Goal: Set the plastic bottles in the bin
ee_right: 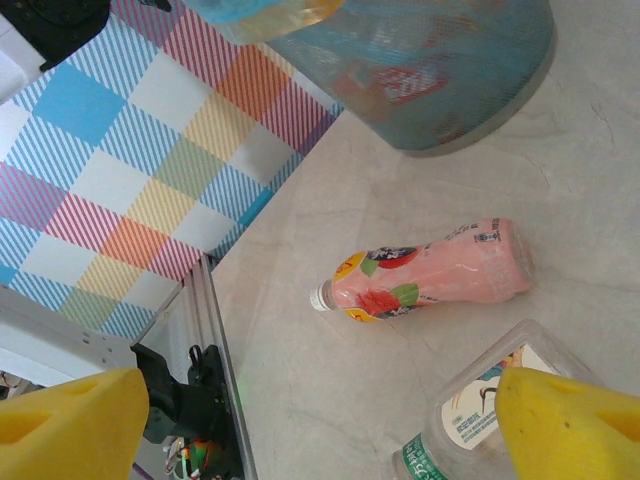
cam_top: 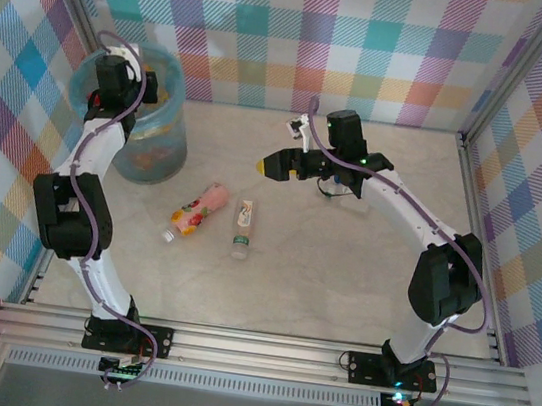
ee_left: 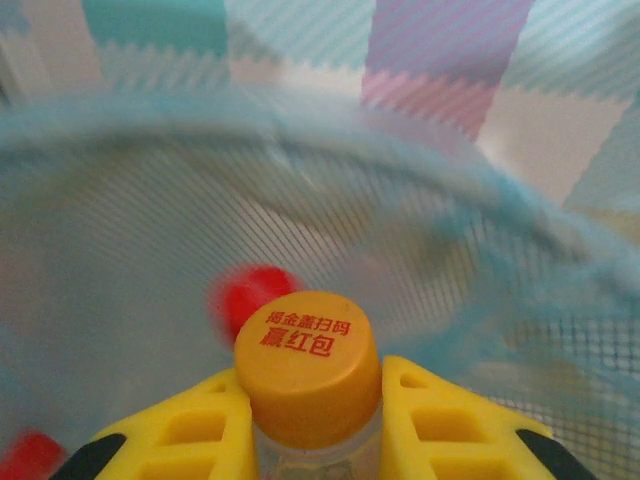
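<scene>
The bin [cam_top: 156,159], lined with a light-blue bag, stands at the table's far left. Above its mouth my left gripper [cam_top: 117,78] is shut on a clear bottle with an orange cap [ee_left: 306,362], held at the neck between the yellow fingers [ee_left: 440,420]. Red caps [ee_left: 252,296] of other bottles lie blurred inside the bag [ee_left: 470,250]. A pink bottle [cam_top: 199,210] and a green-white labelled bottle [cam_top: 243,227] lie on the table in front of the bin. My right gripper [cam_top: 266,165] hovers open to their right, above the pink bottle [ee_right: 430,275] and the green-white bottle [ee_right: 470,420], touching neither.
Checked walls close off the back and both sides. An aluminium frame rail [ee_right: 205,340] runs along the table's front edge beside the left arm's base. The bin [ee_right: 440,80] holds several bottles behind its blue liner.
</scene>
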You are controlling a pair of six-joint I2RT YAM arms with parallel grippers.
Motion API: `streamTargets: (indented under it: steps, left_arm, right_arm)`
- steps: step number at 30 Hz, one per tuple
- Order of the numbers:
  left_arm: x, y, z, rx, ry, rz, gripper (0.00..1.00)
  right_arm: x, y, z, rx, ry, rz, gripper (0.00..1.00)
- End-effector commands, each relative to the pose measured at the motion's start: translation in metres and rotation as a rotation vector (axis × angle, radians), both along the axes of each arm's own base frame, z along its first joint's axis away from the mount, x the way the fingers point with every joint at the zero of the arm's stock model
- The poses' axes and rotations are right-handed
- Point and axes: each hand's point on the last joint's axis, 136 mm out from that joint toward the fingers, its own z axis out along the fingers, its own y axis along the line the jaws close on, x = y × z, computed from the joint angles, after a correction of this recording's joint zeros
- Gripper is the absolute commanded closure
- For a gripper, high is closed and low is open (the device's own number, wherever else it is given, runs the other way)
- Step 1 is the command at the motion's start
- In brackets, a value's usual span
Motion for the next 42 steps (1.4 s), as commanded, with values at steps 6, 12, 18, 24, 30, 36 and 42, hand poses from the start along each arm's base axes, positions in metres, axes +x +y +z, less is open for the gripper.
streamTargets:
  steps: [6, 12, 18, 24, 30, 36, 42]
  left_arm:
    - [-0.029, 0.005, 0.002, -0.039, 0.164, 0.040, 0.85]
    - [-0.044, -0.005, 0.076, -0.109, 0.064, 0.026, 0.34]
    - [-0.063, -0.008, 0.130, -0.152, -0.017, 0.041, 0.29]
    - [-0.081, -0.019, 0.151, -0.192, -0.008, 0.028, 0.39]
    - [-0.104, -0.078, 0.159, -0.149, 0.019, -0.083, 0.39]
    - [-0.132, -0.188, 0.147, -0.026, 0.045, -0.349, 0.37]
    - [-0.172, -0.290, 0.110, -0.022, 0.139, -0.692, 0.33]
  right_arm:
    - [-0.005, -0.001, 0.018, 0.012, -0.050, 0.005, 0.10]
    - [-0.004, 0.001, 0.025, 0.037, -0.057, 0.006, 0.11]
    - [-0.001, 0.000, 0.023, 0.018, -0.045, -0.017, 0.11]
    - [0.016, -0.017, 0.017, -0.068, -0.028, -0.121, 0.11]
    - [0.063, -0.072, -0.002, -0.188, -0.001, -0.322, 0.10]
    - [0.102, -0.146, -0.049, -0.384, 0.033, -0.459, 0.09]
    - [0.097, -0.180, -0.108, -0.689, -0.214, -0.215, 0.04]
